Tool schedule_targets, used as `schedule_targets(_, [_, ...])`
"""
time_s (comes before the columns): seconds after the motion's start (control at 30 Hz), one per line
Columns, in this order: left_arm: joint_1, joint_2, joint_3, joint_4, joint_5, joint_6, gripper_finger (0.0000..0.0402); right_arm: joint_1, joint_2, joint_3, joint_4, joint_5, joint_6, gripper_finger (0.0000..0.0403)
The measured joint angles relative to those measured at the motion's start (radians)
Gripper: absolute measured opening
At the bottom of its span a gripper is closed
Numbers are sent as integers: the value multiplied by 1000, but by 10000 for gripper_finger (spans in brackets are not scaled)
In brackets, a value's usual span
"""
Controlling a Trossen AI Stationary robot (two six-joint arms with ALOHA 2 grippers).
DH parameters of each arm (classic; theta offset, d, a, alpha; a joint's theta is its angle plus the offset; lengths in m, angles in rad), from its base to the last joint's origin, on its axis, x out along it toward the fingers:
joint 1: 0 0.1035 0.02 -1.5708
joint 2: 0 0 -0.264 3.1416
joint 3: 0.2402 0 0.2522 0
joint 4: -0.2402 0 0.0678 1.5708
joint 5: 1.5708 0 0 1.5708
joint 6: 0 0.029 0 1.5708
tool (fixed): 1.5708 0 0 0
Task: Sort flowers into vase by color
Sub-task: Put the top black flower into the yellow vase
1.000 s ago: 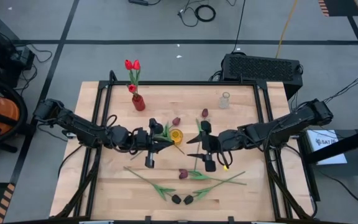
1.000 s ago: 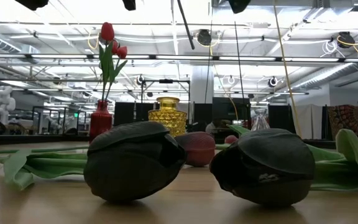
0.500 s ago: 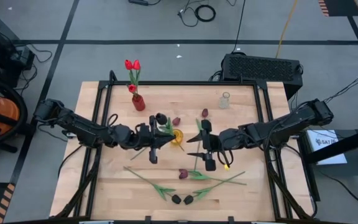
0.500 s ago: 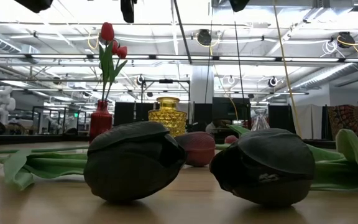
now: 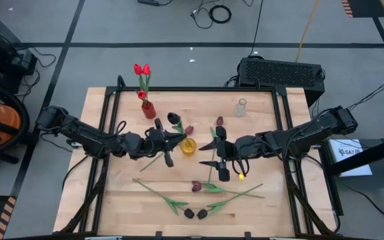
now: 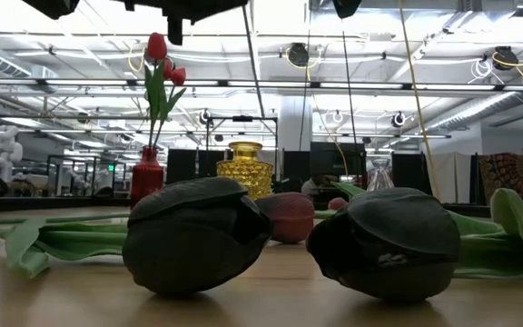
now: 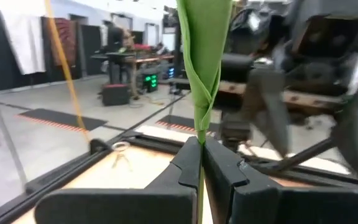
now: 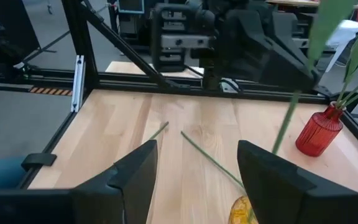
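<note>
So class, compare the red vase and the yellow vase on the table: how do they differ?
The red vase holds red tulips; in the high view the yellow vase shows none. The red vase is slim and stands near the far edge; the yellow vase is squat and sits mid-table between the arms. Both stand upright.

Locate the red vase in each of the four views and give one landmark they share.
High view: red vase at the table's far left, holding red tulips.
Low view: red vase left of centre, behind the dark flower heads.
Left wrist view: not in it.
Right wrist view: red vase at the right edge.
Shared landmark: yellow vase beside it.
</note>
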Motion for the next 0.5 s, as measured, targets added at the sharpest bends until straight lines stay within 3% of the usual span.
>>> schedule_targets(0.5, [35, -37, -37, -67, -36, -29, 12, 0, 0, 0, -142, -2, 10, 215])
